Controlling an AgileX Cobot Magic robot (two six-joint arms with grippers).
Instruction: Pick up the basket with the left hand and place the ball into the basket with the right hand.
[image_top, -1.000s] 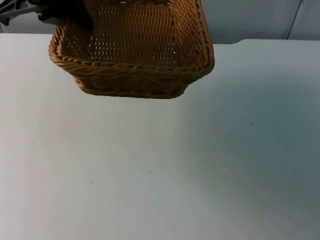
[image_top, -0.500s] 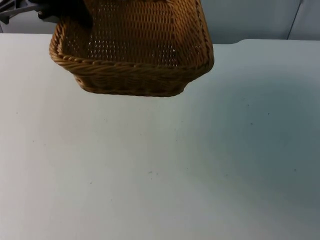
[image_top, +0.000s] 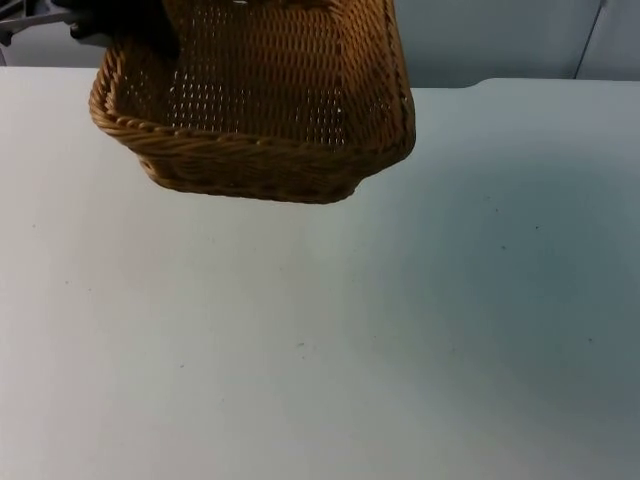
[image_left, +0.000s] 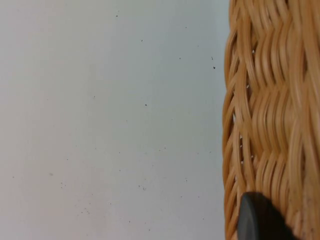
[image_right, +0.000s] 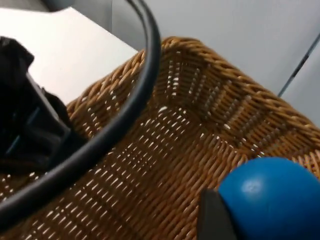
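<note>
Change: basket shifted slightly left and tilted since the earlier frames, near rim lower.
Basket: held clear above the worktop, at its far left.
Left pincer: clamped on the basket's far-left rim; fingertip against the weave.
Right pincer: over the basket's inside, closed on the ball.
Ball: blue, smooth, likely light and prone to roll; grip across the middle.
Basket handling: woven wicker, likely light, fairly stiff; rim grip at one corner allows tilt.
</note>
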